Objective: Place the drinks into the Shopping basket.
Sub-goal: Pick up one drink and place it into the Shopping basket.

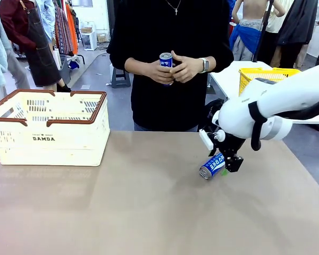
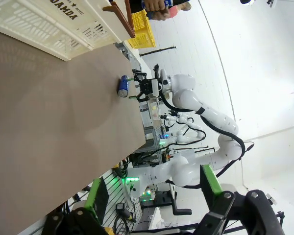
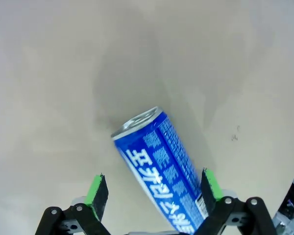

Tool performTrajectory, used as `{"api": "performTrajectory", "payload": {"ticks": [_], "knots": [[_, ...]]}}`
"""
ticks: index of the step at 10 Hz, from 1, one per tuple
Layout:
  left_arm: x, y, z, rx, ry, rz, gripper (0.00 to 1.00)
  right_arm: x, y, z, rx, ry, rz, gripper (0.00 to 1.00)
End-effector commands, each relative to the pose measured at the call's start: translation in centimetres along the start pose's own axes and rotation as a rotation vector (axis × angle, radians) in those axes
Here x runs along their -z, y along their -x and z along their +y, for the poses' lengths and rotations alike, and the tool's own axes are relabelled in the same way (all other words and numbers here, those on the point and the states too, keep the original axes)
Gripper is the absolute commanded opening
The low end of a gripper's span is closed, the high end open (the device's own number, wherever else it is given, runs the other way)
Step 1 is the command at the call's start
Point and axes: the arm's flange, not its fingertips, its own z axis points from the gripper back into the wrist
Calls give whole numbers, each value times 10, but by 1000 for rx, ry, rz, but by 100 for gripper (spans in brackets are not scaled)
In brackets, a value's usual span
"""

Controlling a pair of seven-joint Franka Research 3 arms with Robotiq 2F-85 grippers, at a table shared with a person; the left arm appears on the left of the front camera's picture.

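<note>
A blue and white drink can (image 1: 211, 166) with Korean lettering lies on its side on the table, right of centre. My right gripper (image 1: 226, 164) is down over it, open. In the right wrist view the can (image 3: 157, 156) lies between the two green-padded fingertips (image 3: 98, 193), its silver top pointing away. The person at the far side holds a second blue can (image 1: 166, 61) in both hands. The cream-white Shopping basket (image 1: 48, 139) stands at the far left of the table. My left gripper (image 2: 152, 196) hangs open with nothing in it, well away from the can (image 2: 123, 85).
A bright yellow mesh basket (image 1: 266, 75) sits on a white side table behind my right arm (image 1: 276, 106). The tan tabletop (image 1: 122, 212) is bare between the basket and the can. People and clothes racks stand farther back.
</note>
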Motion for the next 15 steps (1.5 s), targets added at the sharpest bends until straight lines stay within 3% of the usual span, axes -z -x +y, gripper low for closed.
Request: {"api": "performTrajectory", "payload": {"ticks": [1,5,7,12,14,15], "knots": [[0,0,-1,19,19,-12,100,13,3,-15,-74,3,20,100],[0,0,-1,19,19,-12,100,16,6,-14,-64,-50,36,100],[0,0,-1,19,19,-12,100,20,8,-16,-67,-69,26,0],[0,0,-1,19,19,-12,100,20,13,-13,-38,-92,30,0],[0,0,-1,19,19,-12,100,-4,15,-3,123,-122,6,0],[0,0,-1,19,19,-12,100,-37,18,14,254,-133,10,0]]}}
